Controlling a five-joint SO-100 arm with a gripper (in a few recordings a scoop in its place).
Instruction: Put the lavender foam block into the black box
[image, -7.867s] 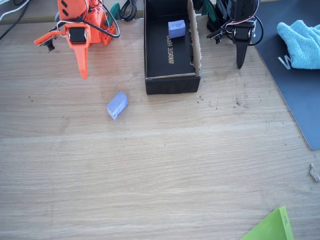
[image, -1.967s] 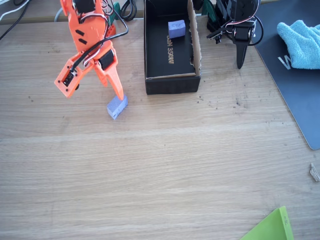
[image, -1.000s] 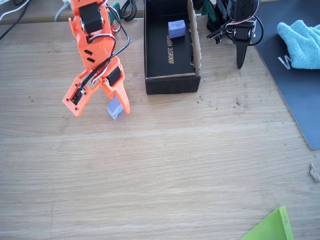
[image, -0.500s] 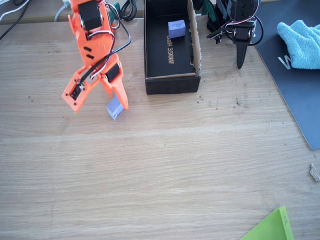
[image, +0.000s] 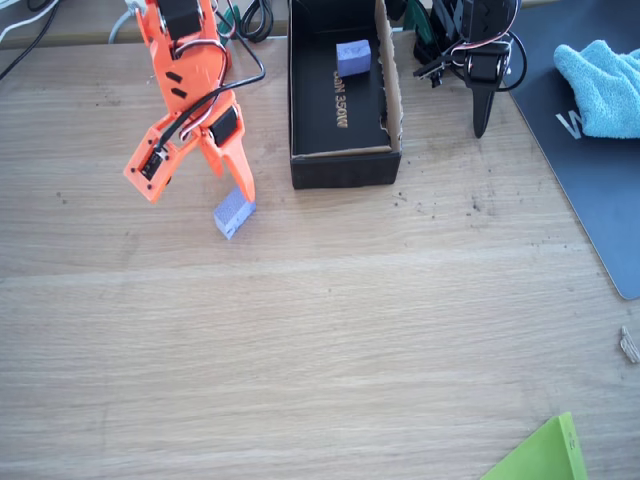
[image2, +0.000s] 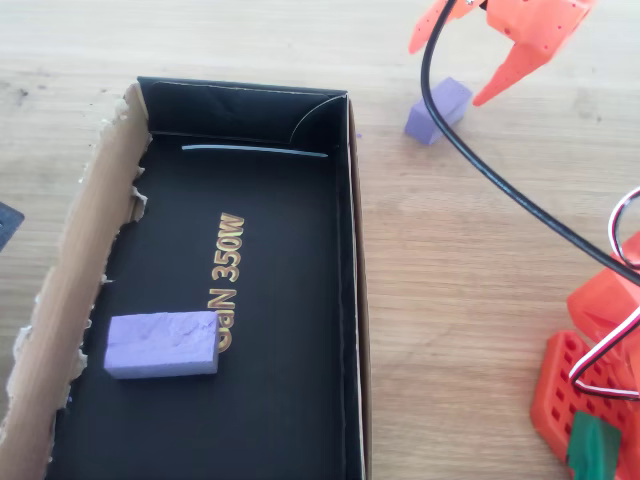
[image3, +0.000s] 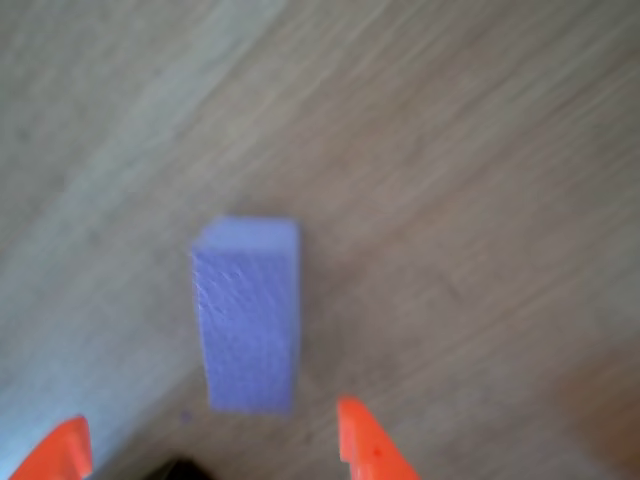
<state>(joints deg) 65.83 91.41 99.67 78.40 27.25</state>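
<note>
A pale wooden table (image: 330, 330) with long, even grain lies under bright, soft light. In the fixed view a dark mat (image: 590, 170) covers its right edge, and small dark crumbs speckle the wood nearby.

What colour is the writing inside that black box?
Gold, on the black box's floor; the lettering shows best in the overhead view.

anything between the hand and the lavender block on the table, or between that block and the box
Nothing visible separates the open hand from the lavender foam block. Bare wood lies between the block and the black box; only the box's near wall must be cleared. Another lavender block already lies inside.
</note>
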